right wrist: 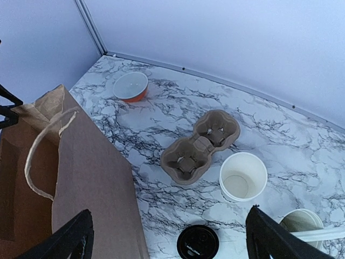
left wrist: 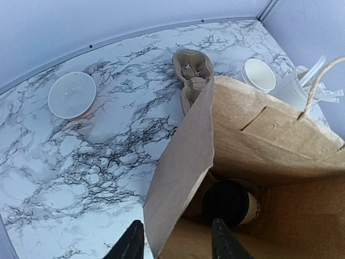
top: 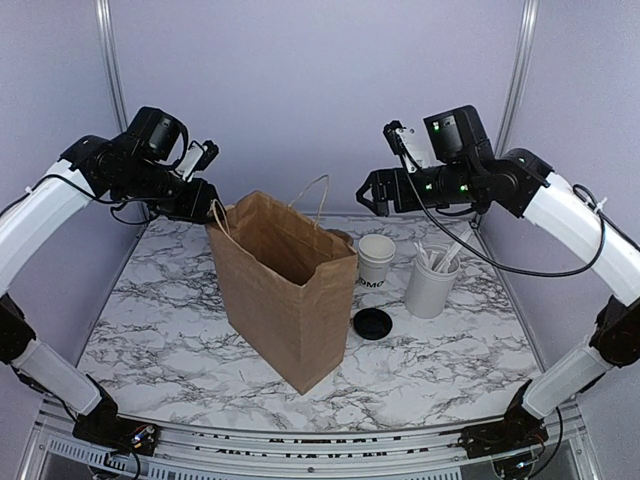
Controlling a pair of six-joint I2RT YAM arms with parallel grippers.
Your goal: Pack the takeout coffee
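The takeout coffee (left wrist: 233, 202), a white cup capped with a black lid, lies on its side at the bottom of the brown paper bag (top: 285, 290), which stands open mid-table. My left gripper (left wrist: 178, 244) hovers at the bag's upper left corner (top: 203, 204), open. Its fingers straddle the bag's side wall (left wrist: 180, 162) without pinching it. My right gripper (right wrist: 172, 240) hangs high to the right of the bag (top: 372, 192), open wide and holding nothing.
An open white cup with black lettering (top: 376, 258) stands right of the bag, with a loose black lid (top: 372, 323) in front of it. A white cylinder of utensils (top: 432, 280) is further right. A cardboard cup carrier (right wrist: 200, 145) and an orange bowl (right wrist: 130, 86) sit behind the bag.
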